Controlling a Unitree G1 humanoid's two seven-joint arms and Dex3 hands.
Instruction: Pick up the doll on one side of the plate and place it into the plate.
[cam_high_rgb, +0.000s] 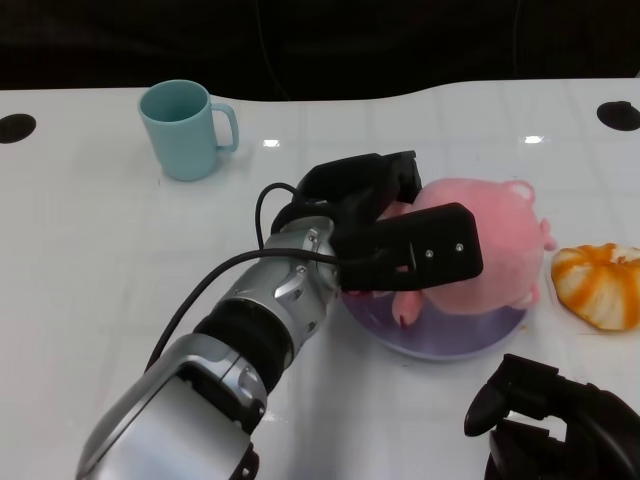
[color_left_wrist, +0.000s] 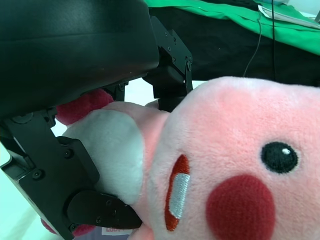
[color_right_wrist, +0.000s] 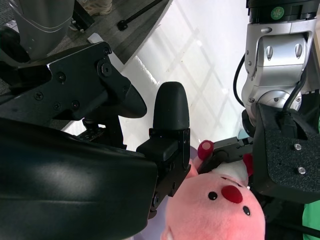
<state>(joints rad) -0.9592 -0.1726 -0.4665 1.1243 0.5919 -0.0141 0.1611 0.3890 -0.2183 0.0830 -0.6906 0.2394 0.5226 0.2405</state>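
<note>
Black fingers of our right hand sit nearest, low at the table's front edge, curled inward with nothing in them. Just beyond, our left hand grasps the pink doll, thumb on the near flank and fingers over the far side, with plush bulging between them in the left wrist view. The doll is over the lilac plate, its body seemingly resting on it, though we cannot tell how much weight the plate bears.

We judge the doll light, soft and squashy, not slippery and in no way fragile; the round belly, where we hold it, looks the best place, since ears and feet would flop. It may roll once let go, being so rounded.

Right of the plate lies an orange-and-white object, close to the rim, so there is little room that way. Leftward the white table is bare for withdrawing. Farthest back stands a teal mug, well apart.
</note>
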